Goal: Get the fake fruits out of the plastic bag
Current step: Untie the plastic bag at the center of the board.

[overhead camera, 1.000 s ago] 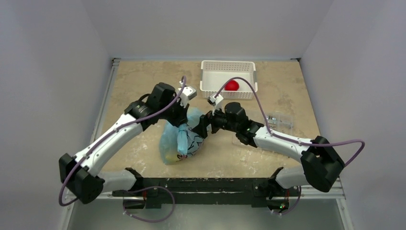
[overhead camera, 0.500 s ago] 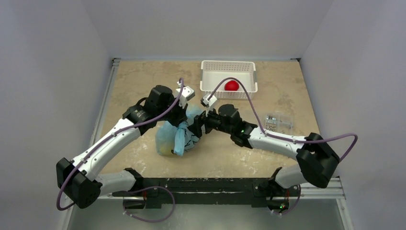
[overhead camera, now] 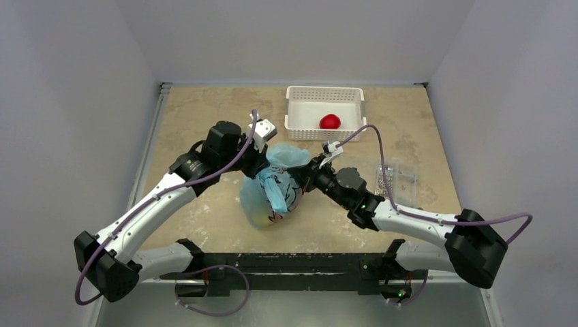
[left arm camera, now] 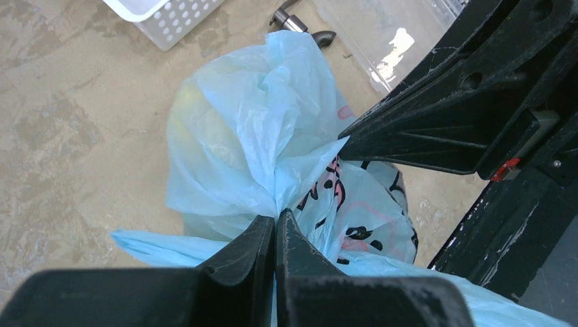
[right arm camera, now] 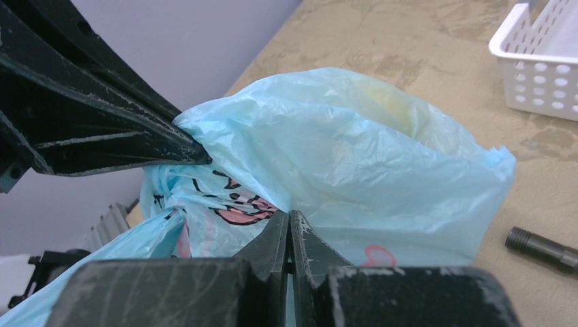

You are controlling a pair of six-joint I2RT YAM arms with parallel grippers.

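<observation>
The crinkly light-blue bag point(overhead camera: 274, 194) sits bunched between my left gripper point(left arm camera: 275, 221) and right gripper point(right arm camera: 290, 221), both pinching its film. A yellow fruit point(left arm camera: 204, 129) shows through it. The red apple point(overhead camera: 330, 121) lies well beyond my right gripper.

Left arm point(overhead camera: 160, 201) and right arm point(overhead camera: 409, 221) flank the plastic bag point(overhead camera: 262, 204); basket point(overhead camera: 293, 112) stands beyond.

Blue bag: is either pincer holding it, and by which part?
Both: left pincer and right pincer each pinch the plastic bag by its crumpled upper film.
</observation>
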